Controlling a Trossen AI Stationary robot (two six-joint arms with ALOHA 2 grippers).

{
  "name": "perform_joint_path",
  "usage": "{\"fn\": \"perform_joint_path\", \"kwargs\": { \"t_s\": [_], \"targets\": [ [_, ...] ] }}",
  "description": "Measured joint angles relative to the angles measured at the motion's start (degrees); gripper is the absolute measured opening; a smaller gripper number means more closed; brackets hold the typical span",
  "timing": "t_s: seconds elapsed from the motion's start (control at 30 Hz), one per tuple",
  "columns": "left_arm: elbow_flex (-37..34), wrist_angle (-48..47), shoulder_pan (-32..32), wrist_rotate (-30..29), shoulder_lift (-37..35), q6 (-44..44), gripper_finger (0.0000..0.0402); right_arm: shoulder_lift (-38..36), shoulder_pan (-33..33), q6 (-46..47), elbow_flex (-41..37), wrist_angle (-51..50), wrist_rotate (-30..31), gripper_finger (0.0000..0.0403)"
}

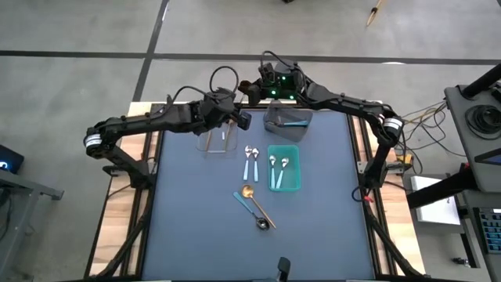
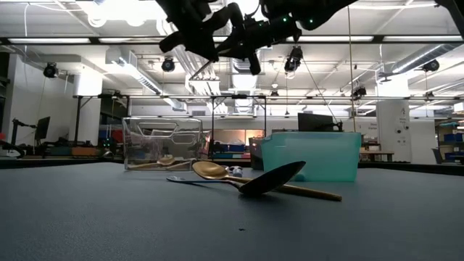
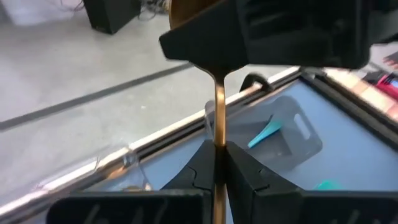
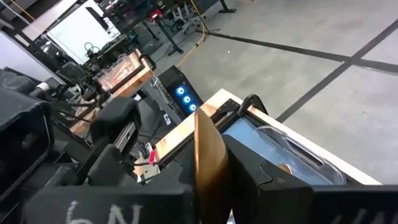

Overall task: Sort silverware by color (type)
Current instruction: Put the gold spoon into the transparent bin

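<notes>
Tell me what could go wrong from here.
The left gripper is shut on just the thin handle of the gold spoon, whose other end sits at the right gripper; it might swing or slip and miss the clear bin. The grippers are very close, so parting could bump them. On the table a second gold spoon and a dark spoon lie crossed; lifting one may drag the other.

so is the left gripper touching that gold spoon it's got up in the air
Touching. The left wrist view shows the left gripper shut on the gold spoon, both fingers pressed against its thin handle.
</notes>
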Motion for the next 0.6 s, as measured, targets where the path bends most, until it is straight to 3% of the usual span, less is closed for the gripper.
{"fn": "perform_joint_path", "kwargs": {
  "t_s": [0.3, 0.6],
  "targets": [
    [0.0, -5.4, 0.0, 0.2, -0.2, -3.5, 0.0, 0.1, -0.4, 0.2, 0.0, 0.5, 1.2, 0.0088],
    [-0.2, -18.7, 1.1, 0.6, -0.2, -12.1, 0.0, -0.5, -3.4, 2.0, 0.0, -0.3, 1.6, 0.0156]
  ]
}}
